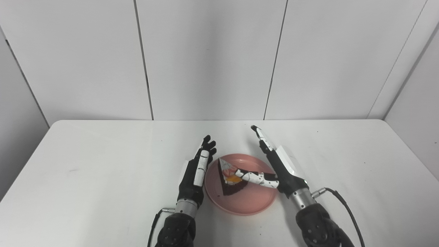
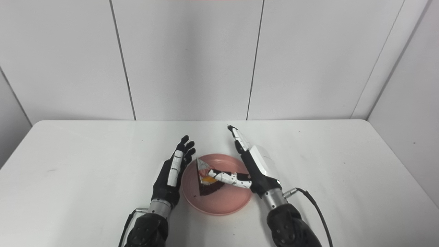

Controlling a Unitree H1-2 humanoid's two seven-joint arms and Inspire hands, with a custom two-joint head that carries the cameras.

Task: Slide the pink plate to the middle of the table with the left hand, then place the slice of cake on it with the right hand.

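The pink plate (image 1: pixel 252 200) lies on the white table near the front middle. A slice of chocolate cake (image 1: pixel 230 178) with white cream and an orange topping lies on the plate's left half. My left hand (image 1: pixel 197 171) is open, fingers straight, standing edge-on against the plate's left rim. My right hand (image 1: pixel 274 164) is open at the plate's right side, fingers stretched forward past the far rim. Its thumb (image 1: pixel 255 177) reaches left over the plate and touches the cake's top. In the right eye view the plate (image 2: pixel 226 202) and the cake (image 2: pixel 207 180) show the same way.
The white table (image 1: pixel 103 164) runs wide to both sides and back to a white panelled wall. A black cable (image 1: pixel 346 206) trails from my right wrist over the table at the front right.
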